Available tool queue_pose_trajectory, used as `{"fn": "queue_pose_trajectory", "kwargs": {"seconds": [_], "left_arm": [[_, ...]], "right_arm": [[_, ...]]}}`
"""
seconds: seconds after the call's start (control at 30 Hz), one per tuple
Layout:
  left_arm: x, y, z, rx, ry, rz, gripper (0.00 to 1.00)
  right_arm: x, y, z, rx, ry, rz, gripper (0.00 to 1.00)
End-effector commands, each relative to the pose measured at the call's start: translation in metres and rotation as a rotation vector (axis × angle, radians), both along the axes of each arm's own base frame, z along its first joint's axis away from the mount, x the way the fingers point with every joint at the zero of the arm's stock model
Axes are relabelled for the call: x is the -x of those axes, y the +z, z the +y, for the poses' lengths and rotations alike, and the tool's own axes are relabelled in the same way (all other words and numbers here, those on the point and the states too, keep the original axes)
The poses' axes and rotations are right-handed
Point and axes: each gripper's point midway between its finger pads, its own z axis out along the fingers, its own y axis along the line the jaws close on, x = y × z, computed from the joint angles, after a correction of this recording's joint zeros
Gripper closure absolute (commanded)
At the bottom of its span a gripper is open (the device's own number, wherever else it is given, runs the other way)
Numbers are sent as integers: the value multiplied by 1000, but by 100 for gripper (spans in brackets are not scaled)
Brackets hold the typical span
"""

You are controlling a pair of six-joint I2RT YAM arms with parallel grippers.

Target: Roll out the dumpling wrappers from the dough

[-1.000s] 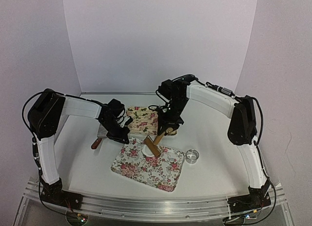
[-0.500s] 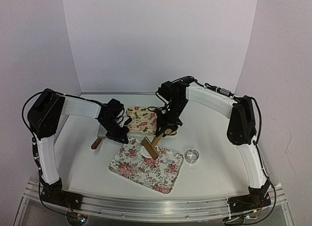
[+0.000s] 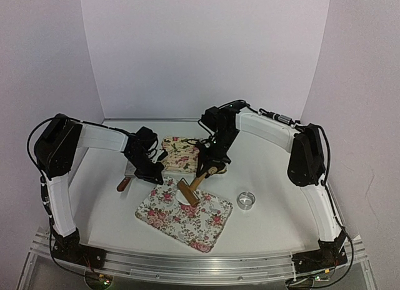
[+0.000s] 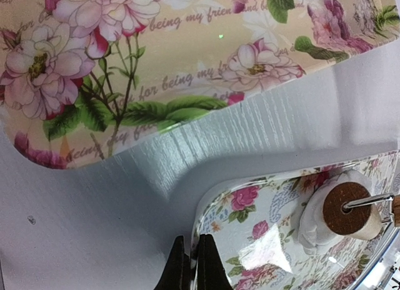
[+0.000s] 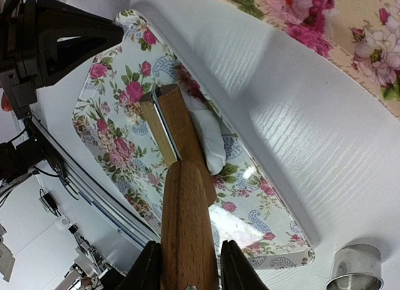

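Dough (image 5: pixel 209 140): one small white lump, lying on the tray (image 5: pixel 112 134) toward its far half, directly under the roller (image 5: pixel 181 177). No finished wrappers are visible anywhere on the tray.

Right gripper (image 5: pixel 189 271): clamped on the roller's wooden handle, a finger on either side, head pressed down onto the lump.

Left gripper (image 4: pixel 192 265): jaws almost together at the tray's far-left corner, apparently pinching the rim. Contact is not fully visible.

Handling assessment:
- The lump is judged soft, light and tacky. It bulges at the roller's side, so it should flatten under modest pressure and tear if dragged.
- It should not be pinched by fingers. The roller handle is the correct hold, gripped as now.
- The tray looks glossy and light, likely to slide under rolling strokes. The corner pinch is therefore a sensible brace.
- Sticking to the roller head is the main risk. A lift-off could carry the dough off the tray.

Other items: a second tray (image 4: pixel 156 59) just beyond the tray, and a metal ring (image 5: pixel 356 268) on the table beside the tray's right end, apart from it.
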Motion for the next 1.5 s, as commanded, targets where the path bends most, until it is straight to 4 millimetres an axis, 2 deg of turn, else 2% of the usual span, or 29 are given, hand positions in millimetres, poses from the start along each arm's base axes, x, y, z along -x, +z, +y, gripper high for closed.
{"fn": "queue_pose_trajectory", "kwargs": {"seconds": [0.0,0.93,1.27,1.37,1.47], "left_arm": [[13,-2,-11,43,-6,35,100],[16,-9,-4,13,18,37,100],[17,-10,1,-6,26,32,100],[18,-9,2,-10,19,23,100],[17,-7,3,-10,6,2,100]], "right_arm": [[47,-140,-45,420,108,99,100],[77,-179,-43,525,53,144,100],[88,-190,-65,627,21,156,100],[90,-183,-61,607,42,146,100],[88,-159,-43,528,59,115,100]]}}
